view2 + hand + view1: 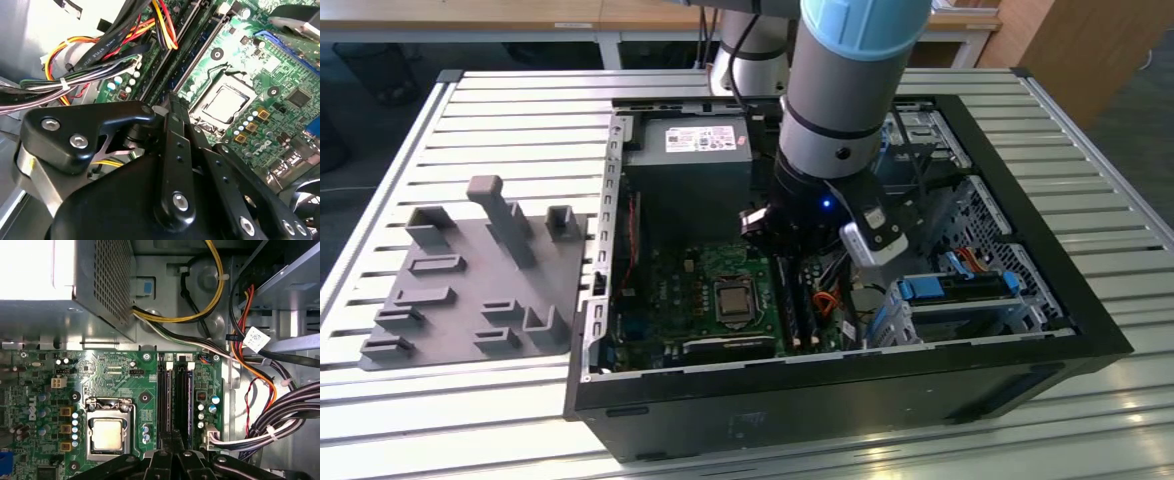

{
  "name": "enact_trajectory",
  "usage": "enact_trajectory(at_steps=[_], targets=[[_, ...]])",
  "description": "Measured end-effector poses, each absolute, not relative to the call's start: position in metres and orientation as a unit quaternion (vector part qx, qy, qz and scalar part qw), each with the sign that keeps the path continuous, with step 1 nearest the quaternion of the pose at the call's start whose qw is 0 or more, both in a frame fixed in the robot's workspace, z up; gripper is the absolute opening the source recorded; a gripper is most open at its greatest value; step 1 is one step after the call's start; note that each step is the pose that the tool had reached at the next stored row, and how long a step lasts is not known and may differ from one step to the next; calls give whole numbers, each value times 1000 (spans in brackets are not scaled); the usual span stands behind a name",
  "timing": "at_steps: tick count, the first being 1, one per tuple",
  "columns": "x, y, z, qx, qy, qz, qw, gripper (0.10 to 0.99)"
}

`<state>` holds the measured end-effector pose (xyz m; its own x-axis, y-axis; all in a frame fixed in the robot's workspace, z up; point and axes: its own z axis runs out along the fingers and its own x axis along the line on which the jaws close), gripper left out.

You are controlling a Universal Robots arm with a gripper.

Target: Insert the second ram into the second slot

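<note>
a pale slatted metal surface point(494, 110) carries two things. an open black computer case point(854, 400) sits toward the exterior view's right. a grey plastic fixture tray point(467, 290) lies beside it.

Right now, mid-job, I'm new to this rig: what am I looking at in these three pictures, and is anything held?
The exterior view looks down on a grey-and-blue robot arm reaching into an open black computer case on a slatted metal table; a grey plastic holder block lies on the exterior view's left. Both wrist views ride on the arm. They show the black end effector low over the green motherboard, above the long dark memory slots, beside the silver processor. It holds nothing.
</note>
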<state>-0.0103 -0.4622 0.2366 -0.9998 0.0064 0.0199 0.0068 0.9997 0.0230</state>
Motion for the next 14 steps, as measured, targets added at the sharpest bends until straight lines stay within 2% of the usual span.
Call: enact_trajectory(at_steps=[14], targets=[[-10,-462,240,-3,-1000,-12,10,106]])
